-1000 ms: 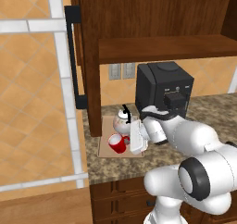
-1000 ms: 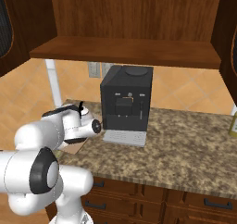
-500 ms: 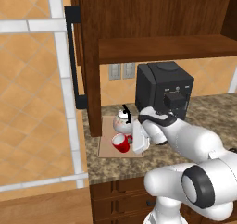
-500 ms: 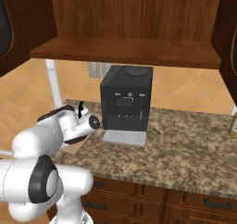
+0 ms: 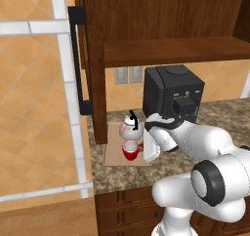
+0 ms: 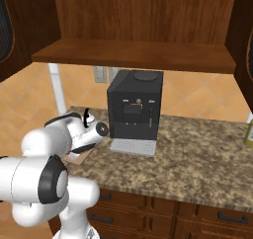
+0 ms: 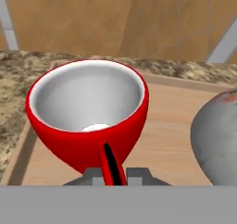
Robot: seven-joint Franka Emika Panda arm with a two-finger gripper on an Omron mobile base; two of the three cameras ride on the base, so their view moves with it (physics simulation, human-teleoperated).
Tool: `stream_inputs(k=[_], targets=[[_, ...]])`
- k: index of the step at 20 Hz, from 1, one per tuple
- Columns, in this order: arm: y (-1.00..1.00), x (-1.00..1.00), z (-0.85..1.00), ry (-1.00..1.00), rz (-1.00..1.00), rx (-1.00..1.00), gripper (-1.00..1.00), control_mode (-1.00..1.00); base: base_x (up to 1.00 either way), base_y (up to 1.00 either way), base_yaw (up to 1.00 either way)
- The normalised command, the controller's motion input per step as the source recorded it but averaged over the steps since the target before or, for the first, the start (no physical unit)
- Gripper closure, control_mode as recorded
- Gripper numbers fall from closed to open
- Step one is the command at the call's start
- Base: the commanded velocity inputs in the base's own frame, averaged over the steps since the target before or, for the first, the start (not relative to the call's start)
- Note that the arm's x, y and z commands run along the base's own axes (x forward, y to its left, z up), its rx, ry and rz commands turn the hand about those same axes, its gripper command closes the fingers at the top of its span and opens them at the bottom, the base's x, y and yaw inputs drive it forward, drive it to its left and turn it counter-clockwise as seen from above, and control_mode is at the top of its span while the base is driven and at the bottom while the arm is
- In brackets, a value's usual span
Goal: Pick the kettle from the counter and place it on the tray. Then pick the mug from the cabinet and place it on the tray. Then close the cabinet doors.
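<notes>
The red mug (image 5: 130,149) (image 7: 88,112) stands upright at the front of the tan tray (image 5: 114,158) (image 7: 171,121). My gripper (image 5: 145,150) (image 7: 113,174) is shut on its handle from the right. Whether the mug's base touches the tray, I cannot tell. The white kettle (image 5: 131,127) (image 7: 217,130) sits on the tray just behind the mug. Its black handle (image 6: 88,118) peeks over my arm in the right base view. The tray lies on the granite counter (image 5: 122,174) (image 6: 197,159). Above, the cabinet (image 5: 171,52) (image 6: 133,55) stands with its left door (image 5: 34,84) swung open.
A big black coffee machine (image 5: 171,93) (image 6: 134,109) stands right of the tray, close behind my wrist. A bottle (image 6: 248,132) stands at the counter's far right. Drawer fronts (image 6: 207,218) run below the counter edge. The open door's black bar handle (image 5: 75,59) hangs left of the tray.
The arm has stretched forward a little and the held mug has shifted slightly right over the tray. The gripper stays shut on the handle.
</notes>
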Motion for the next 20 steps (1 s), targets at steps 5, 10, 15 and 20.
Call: stream_inputs(k=[5, 10, 15, 20], targets=[[-0.05, -0.01, -0.28, -0.04, 0.0, -0.02, -1.0, -1.0, 0.0, 0.0, 0.0], [-0.07, 0.0, -0.01, -0.07, 0.0, 0.0, -1.0, -1.0, 0.0, 0.0, 0.0], [-0.08, -0.09, 0.21, -0.02, 0.0, 0.0, -1.0, -1.0, 0.0, 0.0, 0.0], [-0.02, -0.17, 0.7, 0.0, 0.0, 0.0, -1.0, -1.0, 0.0, 0.0, 0.0]])
